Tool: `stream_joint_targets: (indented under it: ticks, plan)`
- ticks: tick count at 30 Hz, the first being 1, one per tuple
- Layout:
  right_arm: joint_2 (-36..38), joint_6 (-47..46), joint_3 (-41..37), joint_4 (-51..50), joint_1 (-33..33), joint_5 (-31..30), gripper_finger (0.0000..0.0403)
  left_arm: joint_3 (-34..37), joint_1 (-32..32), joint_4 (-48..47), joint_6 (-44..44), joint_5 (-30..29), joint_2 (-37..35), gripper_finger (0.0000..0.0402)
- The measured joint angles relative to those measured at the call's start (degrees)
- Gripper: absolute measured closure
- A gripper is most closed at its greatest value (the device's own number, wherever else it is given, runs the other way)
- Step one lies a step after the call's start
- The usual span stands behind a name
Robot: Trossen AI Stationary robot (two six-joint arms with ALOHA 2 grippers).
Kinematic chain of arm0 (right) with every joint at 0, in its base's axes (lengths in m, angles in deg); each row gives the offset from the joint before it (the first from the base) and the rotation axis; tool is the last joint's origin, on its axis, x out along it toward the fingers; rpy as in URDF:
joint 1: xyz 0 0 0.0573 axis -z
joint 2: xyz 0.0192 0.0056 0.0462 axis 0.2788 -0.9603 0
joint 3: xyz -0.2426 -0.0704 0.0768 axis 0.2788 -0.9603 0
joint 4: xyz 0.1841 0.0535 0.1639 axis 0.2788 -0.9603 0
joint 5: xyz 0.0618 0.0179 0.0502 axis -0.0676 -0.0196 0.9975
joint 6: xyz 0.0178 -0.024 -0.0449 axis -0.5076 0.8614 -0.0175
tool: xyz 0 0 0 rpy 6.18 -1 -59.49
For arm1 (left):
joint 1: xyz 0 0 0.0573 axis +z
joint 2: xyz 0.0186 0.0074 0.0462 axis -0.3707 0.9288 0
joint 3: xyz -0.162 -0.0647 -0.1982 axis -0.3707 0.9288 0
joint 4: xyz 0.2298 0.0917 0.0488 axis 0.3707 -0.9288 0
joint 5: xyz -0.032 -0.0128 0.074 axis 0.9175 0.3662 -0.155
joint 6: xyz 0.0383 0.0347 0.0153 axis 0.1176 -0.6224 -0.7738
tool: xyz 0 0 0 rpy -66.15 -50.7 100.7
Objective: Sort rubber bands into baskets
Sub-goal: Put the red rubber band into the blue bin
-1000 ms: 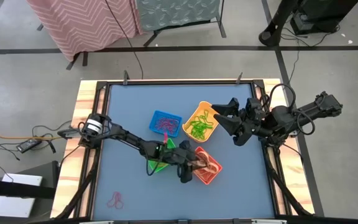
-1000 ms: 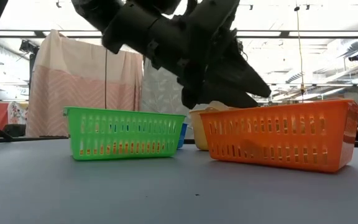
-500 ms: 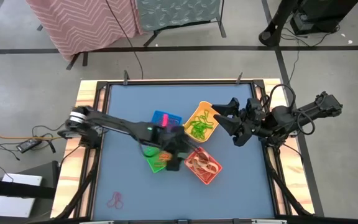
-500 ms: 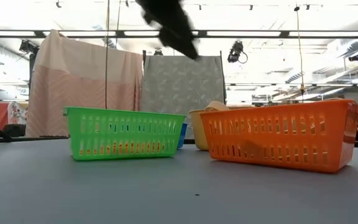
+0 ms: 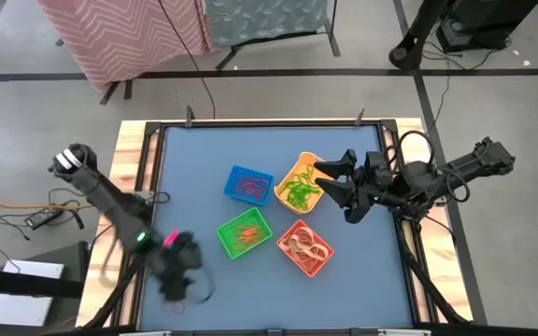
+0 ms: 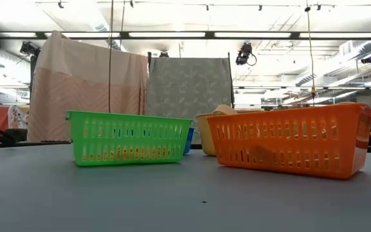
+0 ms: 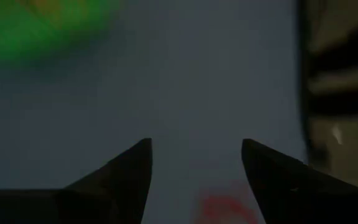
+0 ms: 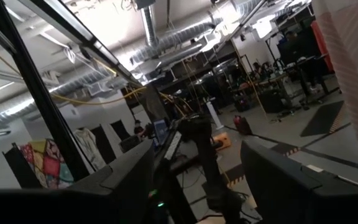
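Note:
Four baskets stand mid-table: blue (image 5: 248, 185), yellow (image 5: 301, 183), green (image 5: 243, 232) and orange (image 5: 304, 247), each holding rubber bands. In the low view the green basket (image 6: 129, 137) and orange basket (image 6: 288, 138) stand in front. My left gripper (image 5: 177, 280) is open and empty over the near left of the table; the red rubber bands (image 7: 225, 208) lie on the table just ahead of its fingertips in the left wrist view. My right gripper (image 5: 330, 184) is open and empty, raised by the yellow basket's right side.
The blue table (image 5: 185, 159) has free room along its left side and near edge. Wooden rails frame the table. Cables lie on the floor to the left (image 5: 45, 210). Fabric screens stand beyond the far edge (image 6: 82, 84).
My left gripper has left the orange basket and swung across the green basket to the table's near left corner, above the red rubber bands. It has gone out of the low view. My right gripper has stayed in place by the yellow basket.

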Motion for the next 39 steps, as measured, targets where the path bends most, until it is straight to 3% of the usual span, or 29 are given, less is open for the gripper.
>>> stream_joint_targets:
  ticks: [4, 9, 13, 25, 28, 33, 39]
  plan:
    - [0.00, 0.11, 0.00, -0.10, 0.21, -0.05, 0.0151, 0.86, -10.63, -0.26, 11.01, 3.09, 3.74, 0.0157]
    - [0.00, 0.13, 0.00, -0.18, 0.79, -0.07, 0.0151, 0.47, -17.41, 0.82, 23.96, 4.44, 7.66, 0.0158]
    - [0.00, 0.13, 0.00, -0.32, 1.28, -0.08, 0.0151, 0.49, -19.39, 0.85, 30.08, 4.68, 11.00, 0.0158]
    - [0.00, 0.13, 0.00, -0.47, 1.92, -0.07, 0.0151, 0.16, -18.67, 2.36, 36.32, 7.56, 21.14, 0.0163]
    - [0.00, 0.11, 0.00, -0.46, 1.92, -0.07, 0.0151, 0.11, -18.22, 1.06, 39.11, 7.90, 21.75, 0.0202]
    - [0.00, 0.11, 0.00, -0.46, 1.92, -0.07, 0.0151, 0.29, -16.02, -1.14, 40.22, 6.97, 20.49, 0.0371]
    - [0.00, 0.11, 0.00, -0.46, 1.92, -0.06, 0.0151, 0.63, -10.92, -8.99, 40.32, -6.47, 12.80, 0.0398]
